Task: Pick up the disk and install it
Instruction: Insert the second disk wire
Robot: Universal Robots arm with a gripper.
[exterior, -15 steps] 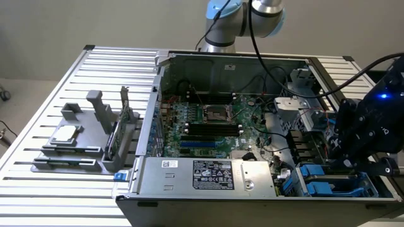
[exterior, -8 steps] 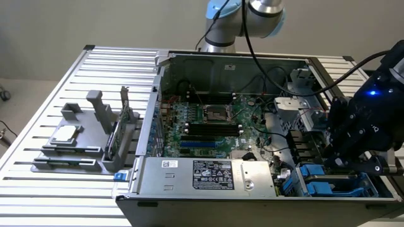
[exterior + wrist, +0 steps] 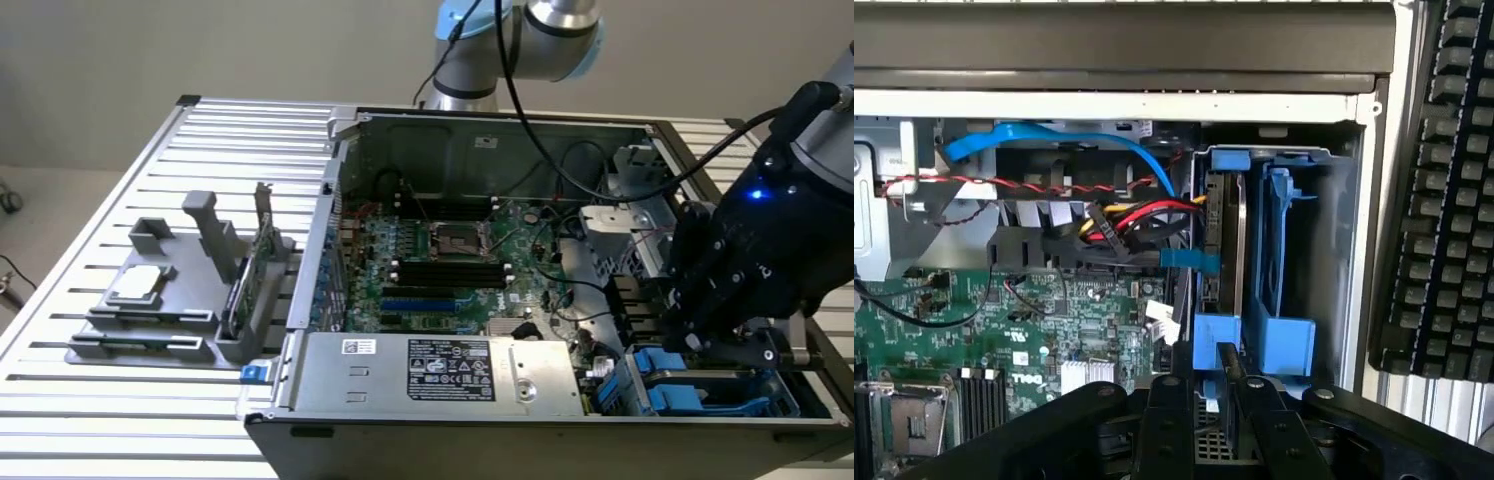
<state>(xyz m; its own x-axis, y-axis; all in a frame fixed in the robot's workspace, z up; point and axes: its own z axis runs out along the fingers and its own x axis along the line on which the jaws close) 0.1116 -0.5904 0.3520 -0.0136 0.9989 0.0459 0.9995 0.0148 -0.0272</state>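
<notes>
**Disk in drive bay, tool at its edge**

Item 1. The disk [image 3: 1232, 245]: stands on edge in the drive bay [image 3: 1334, 250] at the corner of the open computer case [image 3: 350, 140], framed by blue carrier rails. In the wrist view its thin dark edge runs between a blue tab above and a blue tab below. A second blue carrier [image 3: 1282, 300] sits just beside it in the same bay, with no drive visible in it.

Item 2. The tool [image 3: 1206, 385]: black, low over the bay; its fingers [image 3: 1172, 400] are part open over the disk's lower blue tab, not yet pinching the disk's carrier edge. In the exterior view the tool [image 3: 731, 345] hangs over the blue bay at the case's corner on the exterior view's right.

Item 3. Cables [image 3: 1124, 215]: red, yellow, black and blue leads reach the disk's side.

Item 4. Motherboard [image 3: 441, 260]: green, lying in the case floor.

Item 5. Power-supply box [image 3: 434, 372]: grey, labelled, along the near case edge.

Item 6. Keyboard [image 3: 1444, 190]: black, outside the case wall.

Item 7. Grey fixture [image 3: 174, 290]: on the slatted surface [image 3: 107, 200], exterior view's left, carrying a small silver chip [image 3: 140, 283].
</notes>
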